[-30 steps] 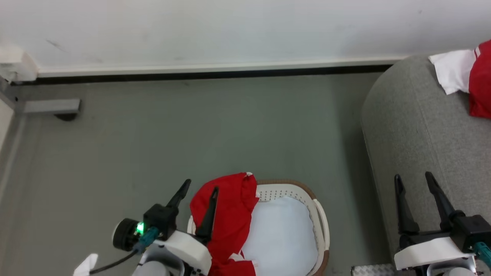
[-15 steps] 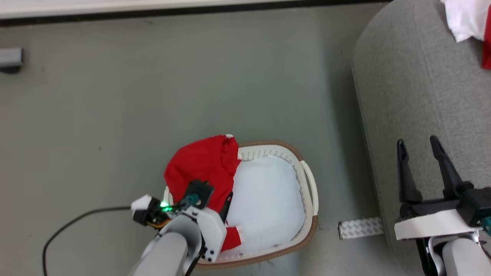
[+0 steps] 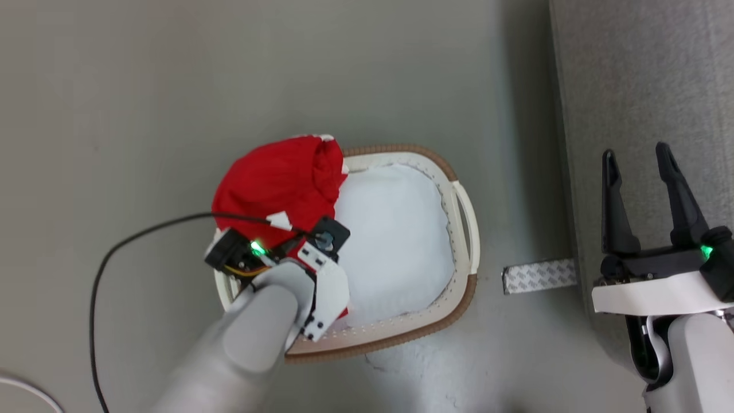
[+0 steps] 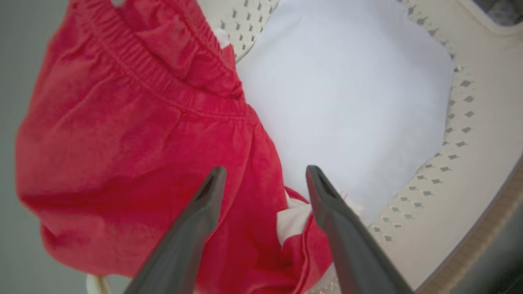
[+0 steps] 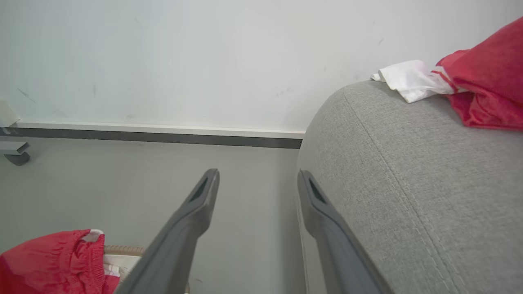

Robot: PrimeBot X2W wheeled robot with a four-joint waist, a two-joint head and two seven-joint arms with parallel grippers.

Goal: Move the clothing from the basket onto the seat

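Note:
A bright red piece of clothing (image 3: 275,183) hangs over the left rim of the white basket (image 3: 461,206), part inside and part outside. My left arm (image 3: 269,321) reaches down into the basket. In the left wrist view my left gripper (image 4: 263,175) is open just above the red clothing (image 4: 122,143), at its edge beside the pale pad (image 4: 347,94), with nothing between its fingers. My right gripper (image 3: 642,166) stands open and empty over the edge of the grey seat (image 3: 642,69). More red and white clothing (image 5: 486,81) lies on the seat (image 5: 408,183).
A pale bluish-white pad (image 3: 395,229) lines the basket's bottom. A black cable (image 3: 114,252) from my left gripper curls to the left of the basket, and a patterned strip (image 3: 539,275) lies on the grey floor between basket and seat. A white wall with a dark baseboard (image 5: 155,136) stands behind.
The head camera has tilted down, so the wall has left the picture. My left arm has moved lower over the basket and now points down at the red clothing. Both grippers stay open.

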